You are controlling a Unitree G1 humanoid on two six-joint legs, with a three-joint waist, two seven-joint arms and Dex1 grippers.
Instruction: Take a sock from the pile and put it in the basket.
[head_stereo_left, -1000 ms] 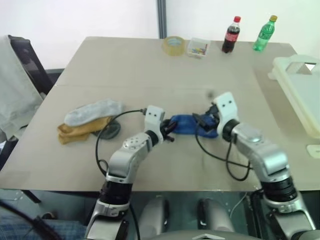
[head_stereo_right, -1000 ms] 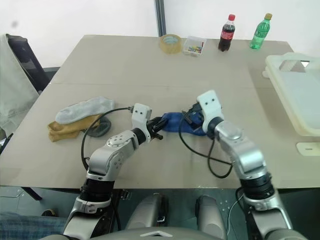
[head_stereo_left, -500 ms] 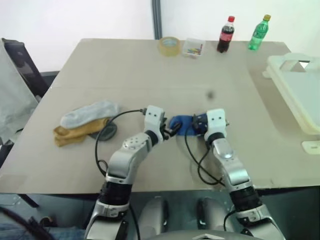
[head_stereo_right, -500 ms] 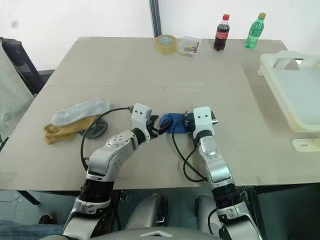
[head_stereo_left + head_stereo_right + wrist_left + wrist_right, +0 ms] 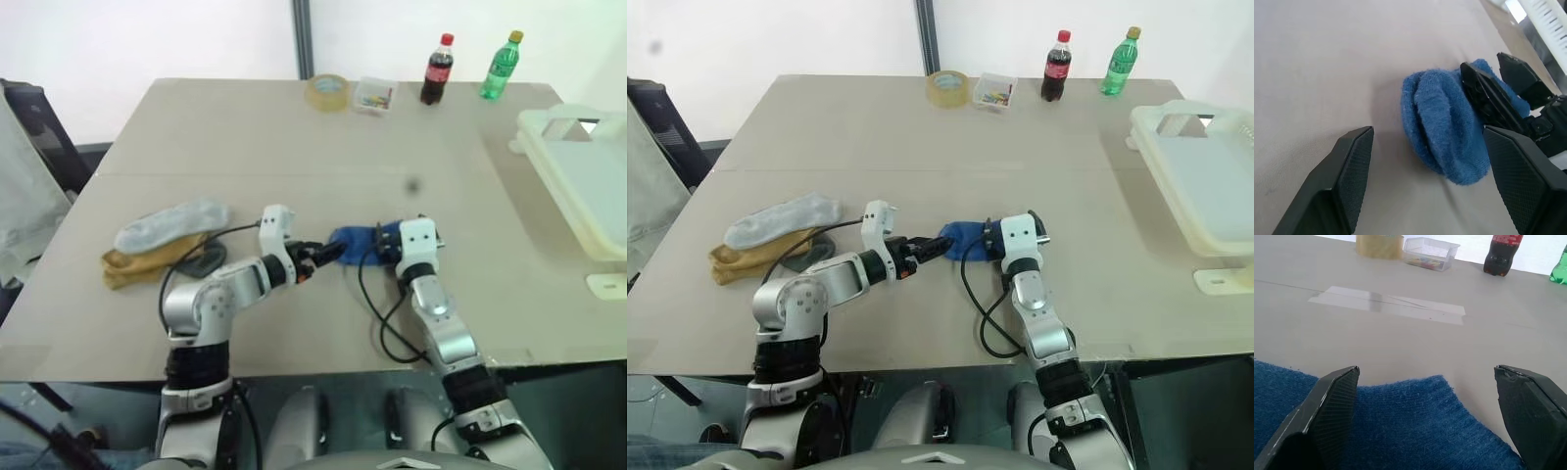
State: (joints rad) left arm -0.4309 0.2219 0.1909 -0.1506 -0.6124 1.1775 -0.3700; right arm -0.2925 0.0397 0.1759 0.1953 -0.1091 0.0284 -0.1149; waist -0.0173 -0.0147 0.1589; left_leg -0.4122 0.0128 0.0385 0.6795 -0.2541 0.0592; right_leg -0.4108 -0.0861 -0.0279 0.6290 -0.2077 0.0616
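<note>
Both arms are low over the middle of the worktop (image 5: 294,127), facing each other across one blue sock (image 5: 355,245) that lies bunched on the surface, apart from the rest of the pile. The left gripper (image 5: 328,257) comes in from the sock's left end, fingers spread wide with nothing between them; in its wrist view the sock sits just ahead of the open jaws, on the worktop. The right gripper (image 5: 387,245) is at the sock's right end, also spread wide; its wrist view has blue fabric lying between and under the two fingers, but they do not pinch it. From the left wrist, the right gripper's black fingers (image 5: 1488,98) are pressed into the sock's far side.

The pile (image 5: 162,240) is near the left edge of the worktop: a light grey sock (image 5: 171,223) on top, a mustard yellow one (image 5: 132,266) beneath, a dark one (image 5: 204,258) beside them, well apart from the blue sock. The basket (image 5: 578,176) stands at the right edge, off-white, with no sock visible in it.

Along the far edge: a roll of tape (image 5: 328,92), a small clear box (image 5: 372,95), a cola bottle (image 5: 438,69) and a green bottle (image 5: 499,66).
</note>
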